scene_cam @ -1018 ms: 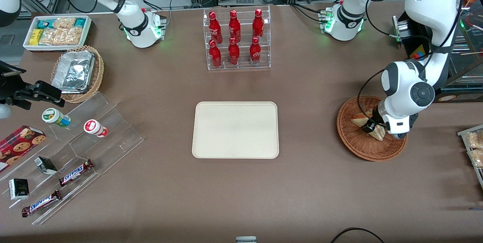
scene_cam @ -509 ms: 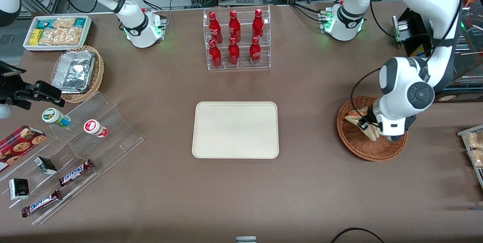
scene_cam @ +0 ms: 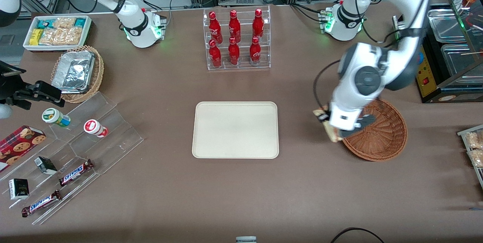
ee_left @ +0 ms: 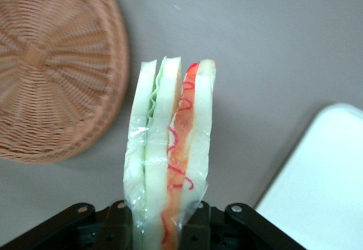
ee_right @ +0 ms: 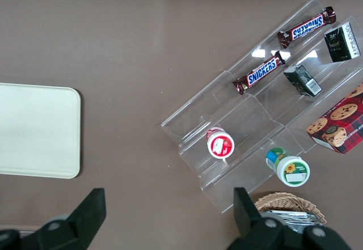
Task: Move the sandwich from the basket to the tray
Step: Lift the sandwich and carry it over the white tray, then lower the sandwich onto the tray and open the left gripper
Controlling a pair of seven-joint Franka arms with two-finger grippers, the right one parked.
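The left arm's two-finger gripper (ee_left: 165, 227) was clamped on the plastic-wrapped triangular white-bread sandwich (ee_left: 169, 159), holding it in the air. It hung over bare table between the round reddish-brown wicker basket (scene_cam: 381, 137) and the flat cream rectangular tray (scene_cam: 236, 129), just beside the basket's rim.

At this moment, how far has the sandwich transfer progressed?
Done: the sandwich is out of the basket, which now looks empty. In hand: the tool is shut on the sandwich, holding it above the table between the basket's rim and the tray. Left: carry it over the tray, lower it and release; the tray holds nothing yet.
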